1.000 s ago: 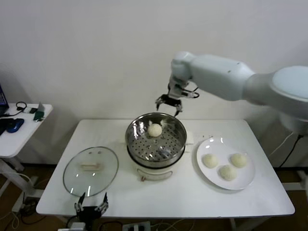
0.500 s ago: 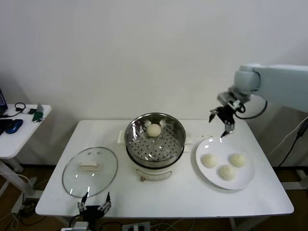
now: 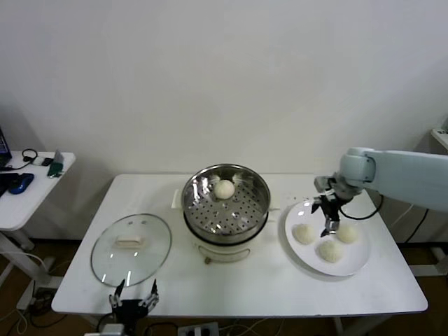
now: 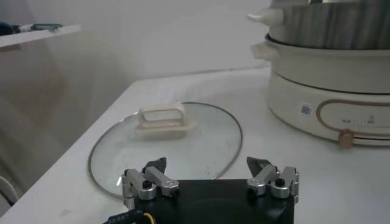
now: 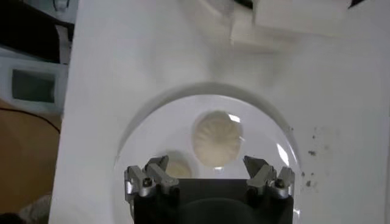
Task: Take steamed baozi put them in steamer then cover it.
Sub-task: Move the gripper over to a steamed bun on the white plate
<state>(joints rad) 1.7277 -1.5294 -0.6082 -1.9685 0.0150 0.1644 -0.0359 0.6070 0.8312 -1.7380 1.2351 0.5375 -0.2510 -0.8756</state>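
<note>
One baozi (image 3: pixel 225 188) sits in the steamer (image 3: pixel 225 207); three (image 3: pixel 330 250) remain on the white plate (image 3: pixel 357 264). The right claw (image 3: pixel 327 212) hangs wide, empty, above them. The glass cover (image 3: pixel 131 248) lies on the desk (image 3: pixel 266 287); the left claw (image 3: pixel 132 303) waits wide nearby.

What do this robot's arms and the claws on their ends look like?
The right arm is a smooth, rounded, pale blue-white shell with a black cable looping at its wrist. The right gripper and left gripper are black, each with two silvery metal fingers tipped dark.
</note>
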